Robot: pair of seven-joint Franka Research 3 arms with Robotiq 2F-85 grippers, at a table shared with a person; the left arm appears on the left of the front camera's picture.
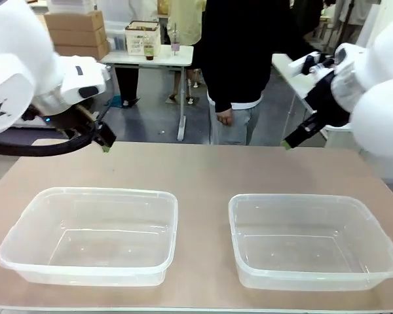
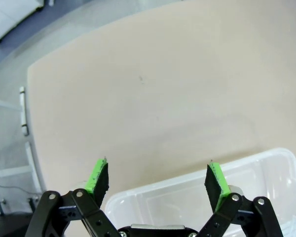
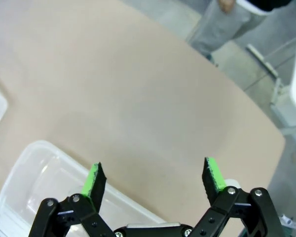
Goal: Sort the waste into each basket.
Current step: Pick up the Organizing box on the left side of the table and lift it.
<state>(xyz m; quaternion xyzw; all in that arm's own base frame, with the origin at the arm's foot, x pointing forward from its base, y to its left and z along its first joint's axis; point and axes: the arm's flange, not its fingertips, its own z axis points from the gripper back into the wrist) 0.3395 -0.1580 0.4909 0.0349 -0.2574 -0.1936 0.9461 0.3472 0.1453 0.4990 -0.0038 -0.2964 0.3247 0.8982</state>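
Note:
Two clear plastic tubs stand on the tan table near its front edge: the left basket (image 1: 92,235) and the right basket (image 1: 314,239), both with nothing in them. My left gripper (image 1: 105,140) hangs above the table's far left part, open, with nothing between its green pads (image 2: 97,175); a corner of the left basket (image 2: 266,173) lies below it. High at the far right my right gripper (image 1: 289,142) is open too, its fingers (image 3: 213,174) bare, over a corner of the right basket (image 3: 34,168). The waste is out of view.
A person in a black top and grey trousers (image 1: 239,78) stands at the table's far side, one hand (image 1: 224,116) hanging down. Bare tabletop (image 1: 196,170) stretches behind the tubs. Other tables and cardboard boxes stand in the room beyond.

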